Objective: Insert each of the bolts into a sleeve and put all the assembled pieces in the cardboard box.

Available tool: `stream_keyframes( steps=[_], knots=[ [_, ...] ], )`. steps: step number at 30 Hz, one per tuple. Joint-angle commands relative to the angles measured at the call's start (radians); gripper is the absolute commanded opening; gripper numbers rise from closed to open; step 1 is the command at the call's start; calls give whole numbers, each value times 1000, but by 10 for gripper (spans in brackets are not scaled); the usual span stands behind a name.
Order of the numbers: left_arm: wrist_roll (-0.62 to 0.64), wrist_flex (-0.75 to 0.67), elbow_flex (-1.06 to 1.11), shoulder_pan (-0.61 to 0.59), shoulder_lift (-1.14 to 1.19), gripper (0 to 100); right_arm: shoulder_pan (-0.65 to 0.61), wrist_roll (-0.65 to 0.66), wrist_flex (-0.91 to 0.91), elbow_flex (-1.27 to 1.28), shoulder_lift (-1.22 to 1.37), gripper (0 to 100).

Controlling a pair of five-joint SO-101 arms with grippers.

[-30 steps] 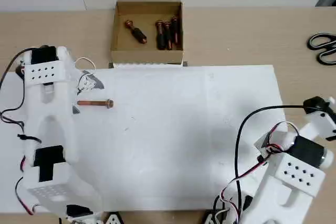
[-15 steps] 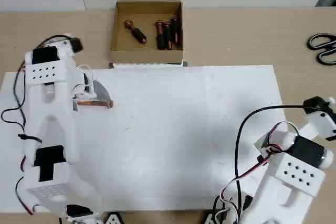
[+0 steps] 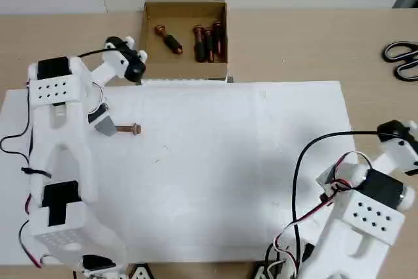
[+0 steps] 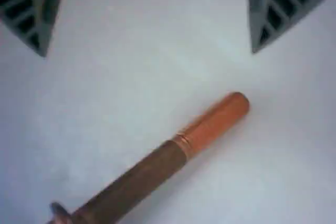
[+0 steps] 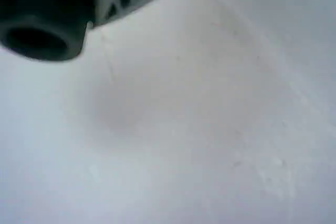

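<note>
A copper-coloured bolt [image 3: 127, 129] lies flat on the white sheet [image 3: 228, 174] at the left, head pointing right. My left gripper [image 3: 103, 123] hangs over its shaft end. In the left wrist view the gripper [image 4: 147, 52] is open, and its two grey ribbed fingertips [image 4: 31, 9] stand apart above the sheet. The bolt [image 4: 157, 166] lies just beyond them, untouched. The cardboard box [image 3: 147, 37] stands at the back with several assembled pieces [image 3: 208, 42] inside. My right arm [image 3: 369, 204] is folded at the near right corner, over bare sheet [image 5: 199, 129].
Black-handled scissors [image 3: 401, 60] lie on the wooden table at the far right edge. The white sheet covers most of the table in front of the box. Cables loop around both arms.
My left gripper has come down and leftward from behind the bolt to its shaft end, and the wrist has swung toward the box. The bolt and the right arm have stayed put.
</note>
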Motion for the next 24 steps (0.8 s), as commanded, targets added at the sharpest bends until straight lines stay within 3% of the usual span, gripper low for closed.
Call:
stream_keyframes(
  steps=[1,4,8,14,24],
  knots=[
    [-143,-49,-30,0,-32,218,7,-8,-13,-3,-21,4],
    [-232,-77,-16,0,6,218,-19,-8,-21,-3,-21,4],
    [-295,-87,-21,8,74,218,-143,-9,-27,-3,-21,4],
    [-299,-83,-79,63,160,218,-240,-41,-27,-3,-21,4],
    [-298,-84,-237,97,333,218,-257,-80,-28,-2,-21,4]
  ],
)
